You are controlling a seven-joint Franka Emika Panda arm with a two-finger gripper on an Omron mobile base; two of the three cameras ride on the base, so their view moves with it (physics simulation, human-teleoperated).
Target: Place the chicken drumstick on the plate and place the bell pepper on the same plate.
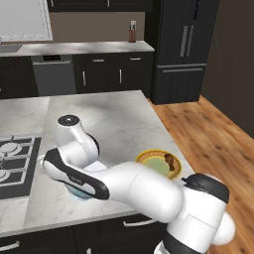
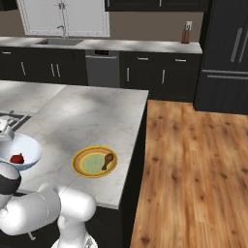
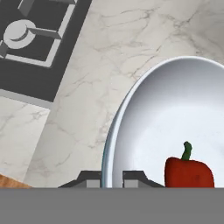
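Gripper [image 3: 112,179] is sitting pinched shut on the white bowl's [image 3: 131,109] rim | bell pepper [image 3: 189,171] is lying inside, at three o'clock, stem at twelve | chicken drumstick [image 2: 108,160] is resting on plate [image 2: 80,169]

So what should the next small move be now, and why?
Probably lift the gripper: its jaws seem shut on the rim of the white bowl, while the bell pepper sits beside them inside. The chicken drumstick already lies on the plate.
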